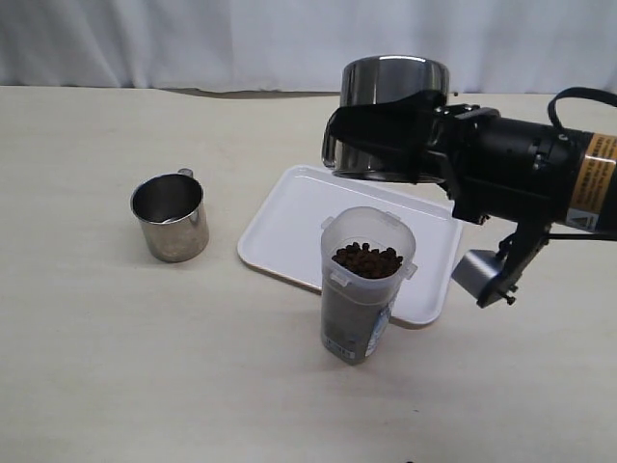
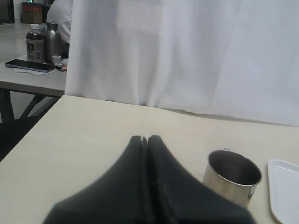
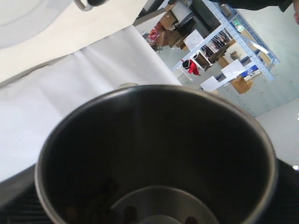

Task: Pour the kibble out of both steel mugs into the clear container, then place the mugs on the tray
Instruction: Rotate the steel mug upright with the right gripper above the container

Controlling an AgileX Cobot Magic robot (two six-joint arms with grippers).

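The right fingers (image 1: 386, 130) are clamped round a steel mug (image 1: 395, 87), held tipped in the air above the far side of the tray (image 1: 289, 227), just behind the clear container (image 1: 366, 289). The right wrist view looks into the mug's dark bowl, where what look like 3 or 4 pellets lie near the base. The pour looks nearly done, so the lip should sit squarely over the rounded-square rim and tilt steeper, slowly, because hard round kibble (image 1: 366, 258) bounces off smooth plastic. The tub is tall, narrow and frosted, likely easy to knock. The second mug (image 1: 171, 217), polished and cylindrical, stands upright on the pale surface (image 1: 96, 367) left of the flat white tray, showing no pellets. The left fingers (image 2: 142, 149) are pressed together, empty.
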